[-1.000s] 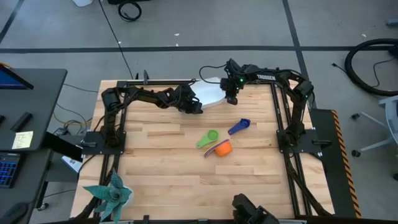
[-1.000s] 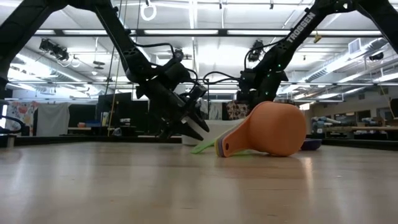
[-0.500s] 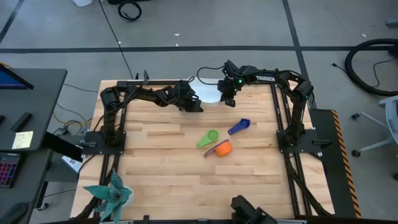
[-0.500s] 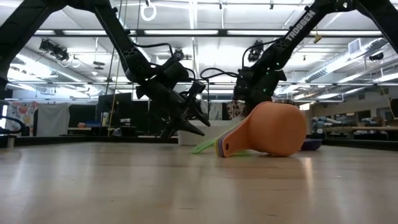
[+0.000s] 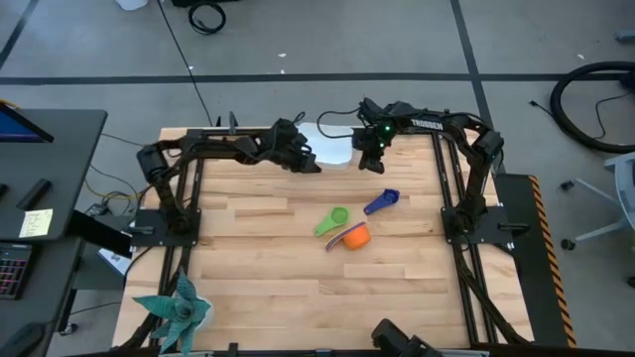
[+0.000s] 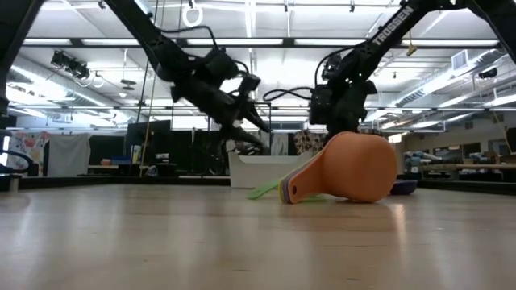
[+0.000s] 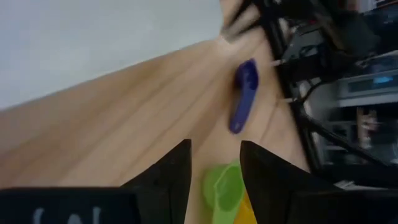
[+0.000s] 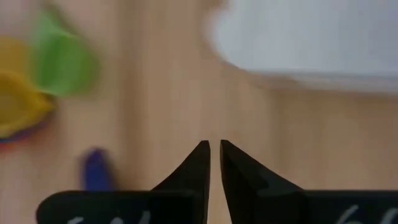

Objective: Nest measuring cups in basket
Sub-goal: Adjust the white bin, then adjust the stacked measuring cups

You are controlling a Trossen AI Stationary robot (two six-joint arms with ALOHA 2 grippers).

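A white basket (image 5: 334,151) sits at the desk's (image 5: 258,248) far edge. Beside it hover the left gripper (image 5: 310,165), fingers spread, and the right gripper (image 5: 367,164), fingers nearly together, both empty.

Two dark robot arms reach over one wooden table (image 5: 258,248). Each arm ends in one two-finger gripper: the left gripper (image 5: 311,165) and the right gripper (image 5: 369,164), two in all. One white basket (image 5: 332,145) sits at the far edge. Five measuring cups can be counted for certain: one dark blue cup (image 5: 381,202), one green cup (image 5: 332,220) and one orange cup (image 5: 353,236) with a yellow and a purple one nested in it. One teal star-shaped plant ornament (image 5: 176,307) lies at a near corner
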